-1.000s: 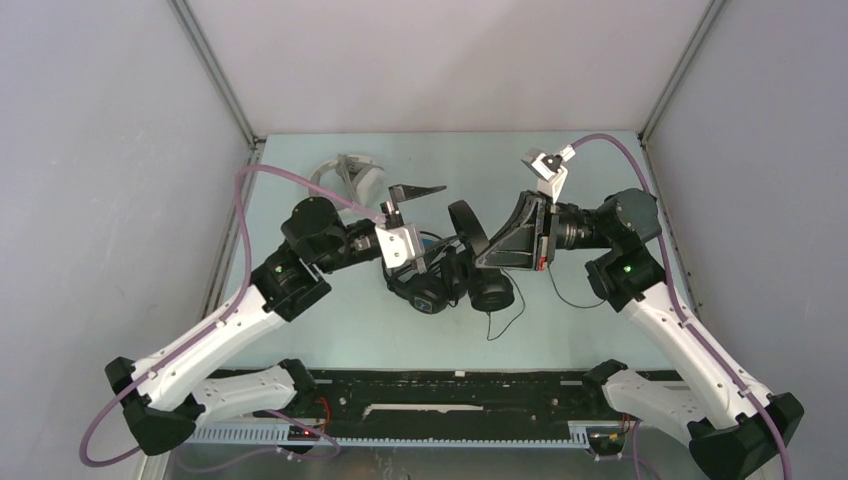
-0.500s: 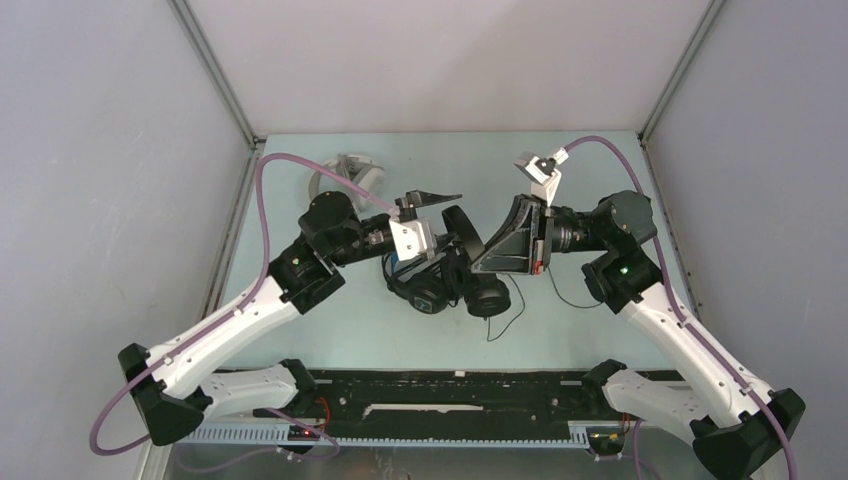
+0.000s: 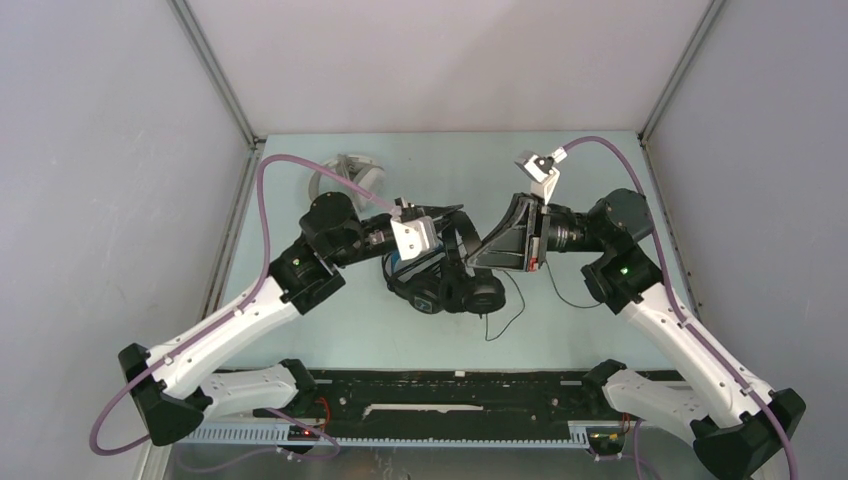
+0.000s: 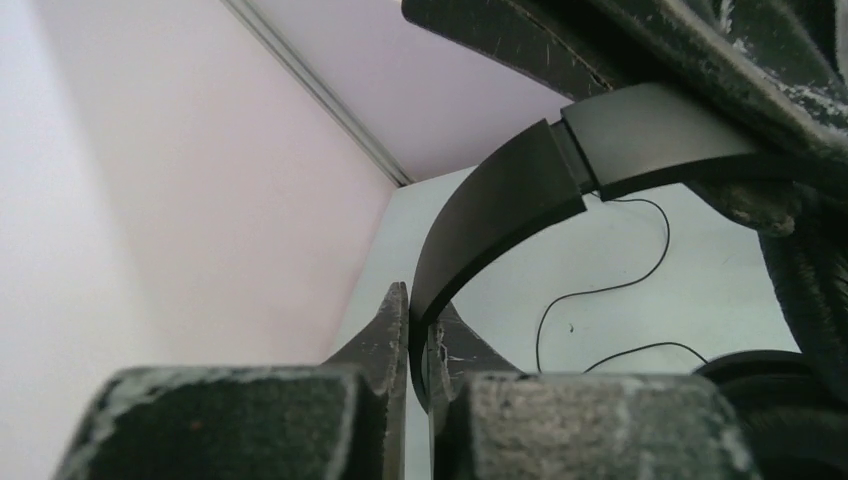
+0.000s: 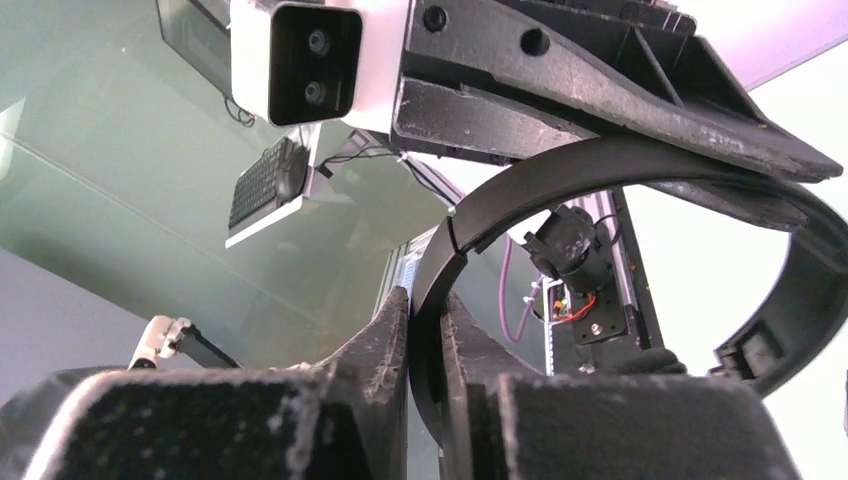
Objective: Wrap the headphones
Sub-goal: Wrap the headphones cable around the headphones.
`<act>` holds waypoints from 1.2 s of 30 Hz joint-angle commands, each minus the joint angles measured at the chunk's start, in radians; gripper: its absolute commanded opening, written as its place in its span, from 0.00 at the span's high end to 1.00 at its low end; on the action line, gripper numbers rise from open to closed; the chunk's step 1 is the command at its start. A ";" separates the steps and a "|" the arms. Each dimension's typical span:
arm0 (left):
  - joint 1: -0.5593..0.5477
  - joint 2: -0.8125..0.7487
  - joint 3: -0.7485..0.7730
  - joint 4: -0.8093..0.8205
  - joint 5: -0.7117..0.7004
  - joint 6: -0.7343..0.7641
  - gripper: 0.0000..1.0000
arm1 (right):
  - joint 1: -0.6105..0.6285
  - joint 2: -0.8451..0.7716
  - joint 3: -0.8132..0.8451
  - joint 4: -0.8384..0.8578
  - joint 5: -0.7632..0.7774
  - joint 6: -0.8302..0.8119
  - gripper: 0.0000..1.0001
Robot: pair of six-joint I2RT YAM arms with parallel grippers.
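Mid-table, left end effector (image 4: 419,305) newly clamped, on black headphones (image 4: 500,190)

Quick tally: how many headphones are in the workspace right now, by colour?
White-grey headphones: 1
Black headphones with blue lining: 1
Slim all-black headphones: 1
Total: 3

One white-grey headphone set (image 3: 357,180) near the table's (image 3: 400,345) back left corner; one black set with blue inside (image 3: 418,290); one thin black set (image 3: 463,238); three in all; two robot arms, left arm (image 3: 235,325) and right arm (image 3: 685,335).
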 commanded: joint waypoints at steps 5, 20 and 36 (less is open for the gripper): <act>-0.005 -0.048 -0.042 0.070 -0.225 -0.056 1.00 | -0.055 -0.034 0.042 -0.052 0.166 -0.140 0.54; 0.040 0.113 0.319 -0.380 -0.813 -0.288 1.00 | -0.088 -0.181 0.041 -0.273 0.572 -0.585 0.31; 0.194 0.273 0.752 -0.897 -0.807 -0.719 1.00 | -0.011 -0.079 -0.173 0.027 0.523 -0.856 0.31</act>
